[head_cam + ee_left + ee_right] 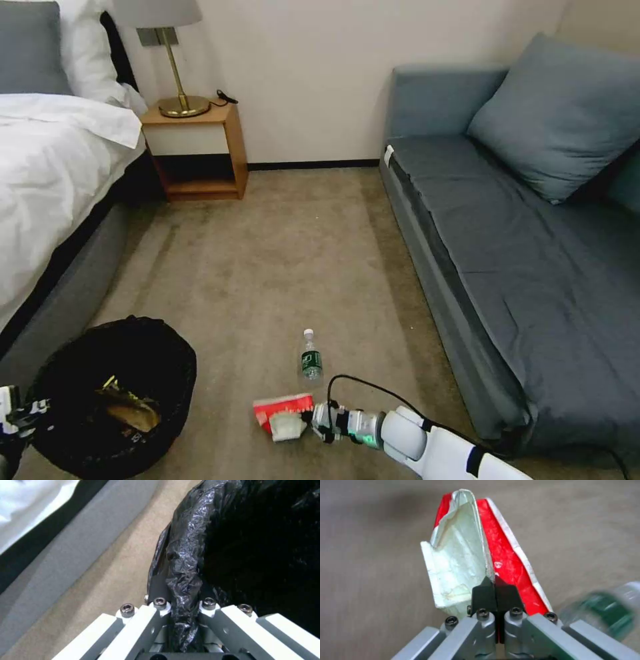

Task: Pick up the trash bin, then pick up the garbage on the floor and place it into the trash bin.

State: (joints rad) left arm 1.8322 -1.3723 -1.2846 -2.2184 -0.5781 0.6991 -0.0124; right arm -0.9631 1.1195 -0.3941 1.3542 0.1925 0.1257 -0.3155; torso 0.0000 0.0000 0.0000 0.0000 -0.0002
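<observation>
While the round black trash bin lined with a crinkly black plastic bag is at the lower left of the head view, held up off the beige carpet just beside the grey bed base, the left gripper is clamped on its rim. Look at the left wrist view: the fingers are pinched narrow, with a fold of the shiny black liner squeezed between them. Inside the bin, down in the dark, lie a gold-yellow snack wrapper and a crumpled brown paper piece, touching each other (two pieces of litter in the bin).

Over at the bottom centre of the head view, the right gripper holds, low above the floor, the red-and-white crushed carton. The right wrist view shows it best: the black fingertips are pressed close together on the near edge of the carton, white flap on one side, red panel on the other. The carton has just been lifted off the carpet.

Just above the carton in the head view, near it but apart, the small clear bottle with a green label lies on its side on the carpet, white cap pointing up the frame. A blurred green edge of it shows at the lower right of the right wrist view.
</observation>
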